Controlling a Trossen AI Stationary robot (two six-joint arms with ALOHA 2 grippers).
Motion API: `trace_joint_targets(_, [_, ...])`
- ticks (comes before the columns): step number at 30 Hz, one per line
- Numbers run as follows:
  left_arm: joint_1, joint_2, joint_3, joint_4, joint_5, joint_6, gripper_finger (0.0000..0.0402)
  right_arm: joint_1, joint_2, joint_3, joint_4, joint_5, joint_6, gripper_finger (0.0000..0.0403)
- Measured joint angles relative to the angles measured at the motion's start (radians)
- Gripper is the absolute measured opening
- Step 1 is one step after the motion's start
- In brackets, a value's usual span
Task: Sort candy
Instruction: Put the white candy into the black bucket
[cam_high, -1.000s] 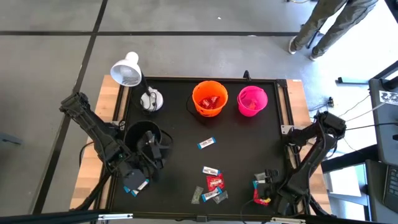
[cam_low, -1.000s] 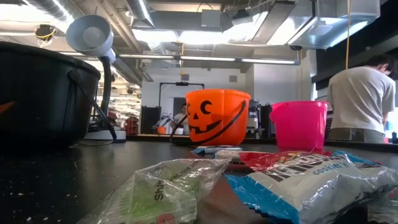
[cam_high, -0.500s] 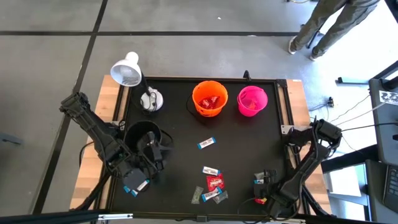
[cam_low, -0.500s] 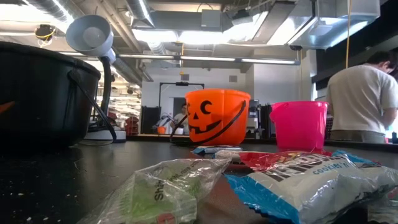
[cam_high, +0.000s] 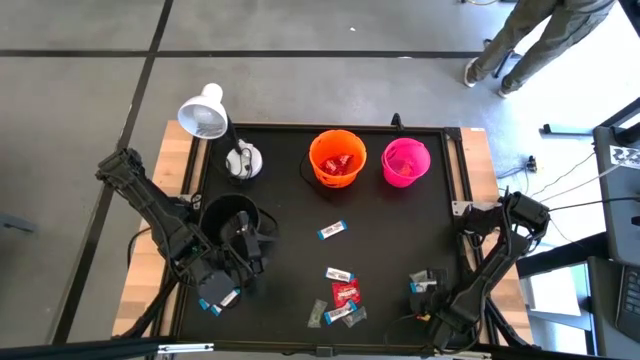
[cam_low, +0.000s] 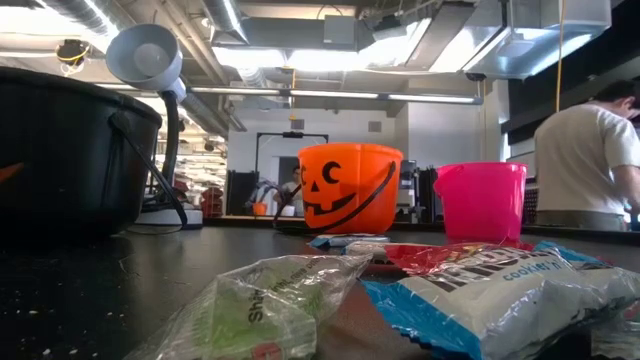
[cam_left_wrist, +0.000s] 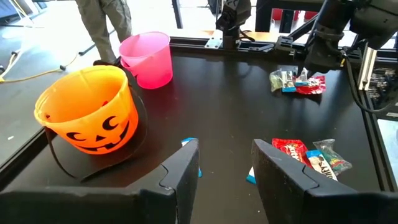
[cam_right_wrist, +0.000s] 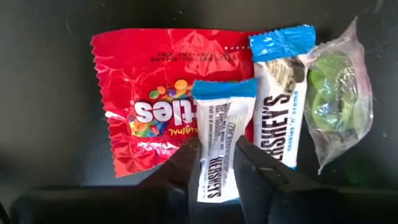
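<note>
Three candies lie together near the table's front right. A red pack (cam_right_wrist: 146, 118) is on the tabletop, with a blue-and-white bar (cam_right_wrist: 278, 99) and a clear wrapper with green sweets (cam_right_wrist: 336, 93) beside it. A second blue-and-white candy (cam_right_wrist: 219, 118) lies on the red pack, and my right gripper (cam_right_wrist: 216, 146) is shut on it from above. More candy (cam_high: 340, 295) lies at mid-table. My left gripper (cam_left_wrist: 227, 165) hangs open and empty by the black bucket (cam_high: 225, 215). Orange (cam_high: 336, 158) and pink (cam_high: 405, 162) buckets stand at the far edge. My right gripper pinches the upper blue-and-white candy by its two long edges (cam_right_wrist: 214, 174), close to one end, between its two fingers (cam_right_wrist: 183, 165). The fingers point down and lie across the candy. The candy lies flat on the red pack.
A white lamp (cam_high: 205, 115) stands at the far left corner. One blue-and-white candy (cam_high: 332, 230) lies alone at mid-table. A person (cam_low: 590, 160) stands beyond the table's far right. The low view has candy wrappers (cam_low: 500, 295) close up in front of the buckets.
My right gripper has sunk onto the candies at the front right. In the high view the arm now covers the red pack that showed a second ago. My left arm has kept still.
</note>
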Motion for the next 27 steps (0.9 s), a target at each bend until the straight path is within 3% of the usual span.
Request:
trace_joint_targets(14, [0.001, 0.0, 0.0, 0.019, -0.008, -0.001, 0.0139, 0.0, 0.0, 0.121, -0.087, 0.064, -0.033, 0.0038])
trace_joint_targets(27, [0.032, 0.0, 0.0, 0.044, 0.007, -0.001, 0.0139, -0.086, 0.0, 0.288, -0.11, 0.303, -0.197, 0.0033])
